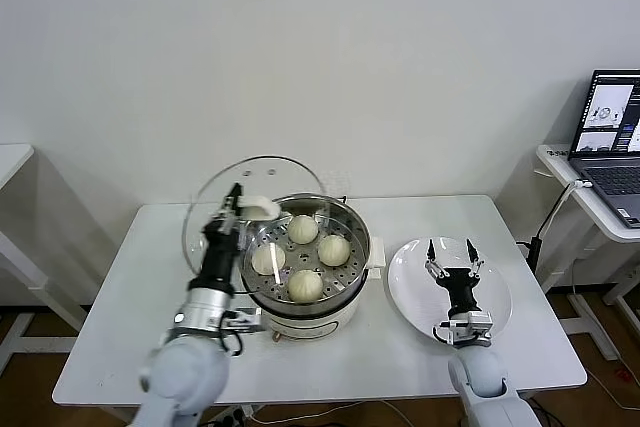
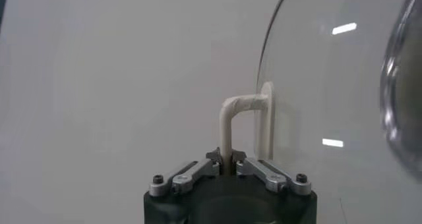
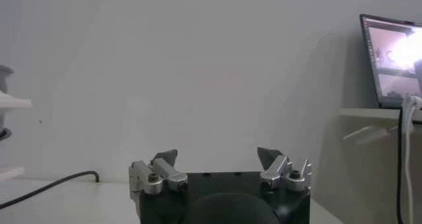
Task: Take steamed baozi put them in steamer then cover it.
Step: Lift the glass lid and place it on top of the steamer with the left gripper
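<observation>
cover (image 1: pixel 215 209) upright in the air, handle away from steamer (image 1: pixel 352 267)

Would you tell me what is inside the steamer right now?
Four steamed baozi sit on the perforated tray inside the steamer, all uncovered. Whatever lies beneath the tray is hidden.

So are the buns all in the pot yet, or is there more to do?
Done: four cream-white round buns sit in the shiny steel steamer pot. In hand: the left claw holds the clear glass lid upright by its white handle. Left: lowering the lid on. The right claw waits open over the white plate.
</observation>
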Controlling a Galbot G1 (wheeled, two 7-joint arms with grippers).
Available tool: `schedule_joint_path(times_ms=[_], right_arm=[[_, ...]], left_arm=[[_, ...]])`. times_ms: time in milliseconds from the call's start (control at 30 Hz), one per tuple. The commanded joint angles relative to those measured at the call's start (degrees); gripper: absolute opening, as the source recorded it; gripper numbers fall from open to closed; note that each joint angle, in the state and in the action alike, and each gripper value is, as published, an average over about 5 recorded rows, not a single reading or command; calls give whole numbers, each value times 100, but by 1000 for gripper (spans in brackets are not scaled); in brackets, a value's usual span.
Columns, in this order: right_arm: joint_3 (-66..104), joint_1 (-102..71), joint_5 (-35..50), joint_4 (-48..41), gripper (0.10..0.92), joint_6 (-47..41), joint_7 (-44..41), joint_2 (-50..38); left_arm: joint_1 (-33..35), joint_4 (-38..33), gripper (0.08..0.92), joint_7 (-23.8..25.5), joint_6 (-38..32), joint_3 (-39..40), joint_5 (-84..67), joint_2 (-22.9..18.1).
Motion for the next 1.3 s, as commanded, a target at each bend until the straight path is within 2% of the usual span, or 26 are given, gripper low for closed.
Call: schedule_joint_path(times_ms=[33, 467, 767, 1300], right_arm=[[46, 9, -35, -69, 823, 14, -7, 60], [59, 69, -80, -168, 823, 31, -20, 137], [74, 93, -86, -192, 823, 44, -24, 138], [46, 107, -111, -206, 823, 57, -33, 139]], left_arm=[[-578, 446, 188, 1074, 471, 1249, 1144, -339], [-852, 1216, 188, 1226, 434, 1186, 1415, -383], [-914, 1355, 188, 1243, 501, 1174, 1383, -497], [-908, 1449, 188, 918, 624, 1157, 1055, -623]])
